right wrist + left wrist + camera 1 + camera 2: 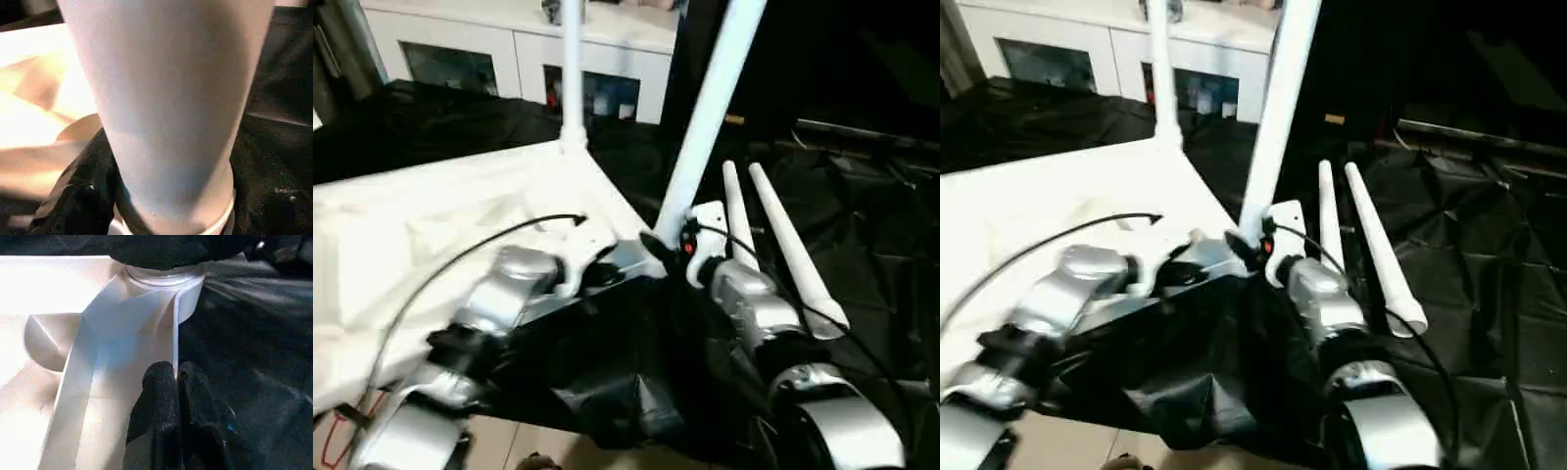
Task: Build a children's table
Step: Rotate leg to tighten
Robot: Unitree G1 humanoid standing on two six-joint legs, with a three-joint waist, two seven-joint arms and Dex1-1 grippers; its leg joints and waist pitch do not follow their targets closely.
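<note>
Four white legs show: two stand upright in the corner sockets of the upturned table top (431, 225), one (572, 69) at the far corner and one (710, 108) at the near corner, and two loose legs (783, 240) lie side by side on the black sheet (862, 245) just beside the right forearm. The left gripper (177, 382) is pinched tight on the top's thin edge wall near that near corner, while the right gripper (661, 245) clasps the near leg's base, its jaws held wide around it. A white cabinet (509, 49) stands beyond the far edge.

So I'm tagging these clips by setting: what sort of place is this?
Probably an indoor room set up as a work area, not a factory: a white cabinet with glass doors stands behind, black sheeting covers the work surface, and the upturned table top lies on it.
</note>
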